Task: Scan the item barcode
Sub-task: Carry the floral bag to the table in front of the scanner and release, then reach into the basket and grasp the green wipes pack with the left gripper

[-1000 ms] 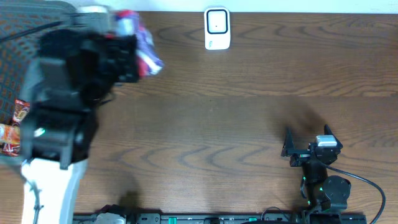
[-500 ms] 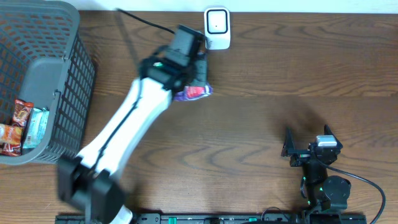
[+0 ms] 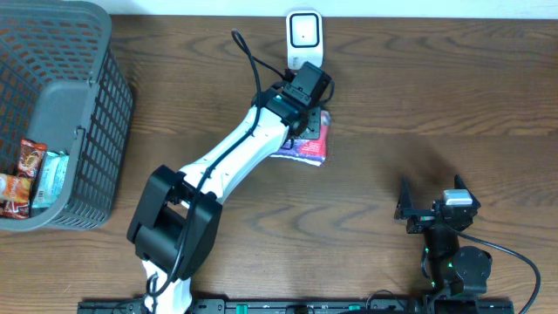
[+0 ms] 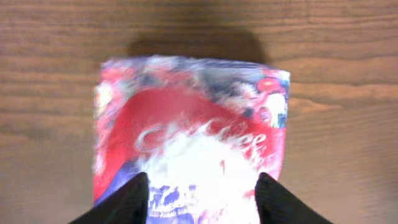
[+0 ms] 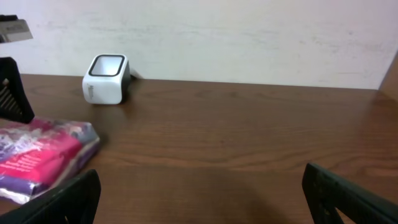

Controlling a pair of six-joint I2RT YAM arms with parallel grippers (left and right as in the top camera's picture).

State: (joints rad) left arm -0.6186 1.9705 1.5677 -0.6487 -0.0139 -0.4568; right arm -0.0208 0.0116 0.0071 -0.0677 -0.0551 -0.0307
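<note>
The item, a red, white and purple snack packet (image 3: 311,145), lies flat on the wooden table just in front of the white barcode scanner (image 3: 304,39). No barcode shows on its upper face. My left gripper (image 3: 307,118) hovers over the packet's near end. In the left wrist view the left gripper (image 4: 202,193) is open, its two black fingers (image 4: 134,199) spread above the packet (image 4: 193,137) without pinching it. My right gripper (image 3: 431,202) rests open at the front right with nothing in it. In the right wrist view, the packet (image 5: 43,155) and the scanner (image 5: 107,79) sit to the left of the right gripper (image 5: 199,199).
A grey mesh basket (image 3: 105,113) stands at the left edge with several more snack packets (image 3: 26,179) inside. My left arm (image 3: 227,166) stretches diagonally across the table's middle. Bare wood lies between the packet and the right gripper.
My left arm swung from the basket to the right with the packet and brought it down in front of the scanner. Its jaws have parted. The right arm has not moved.
</note>
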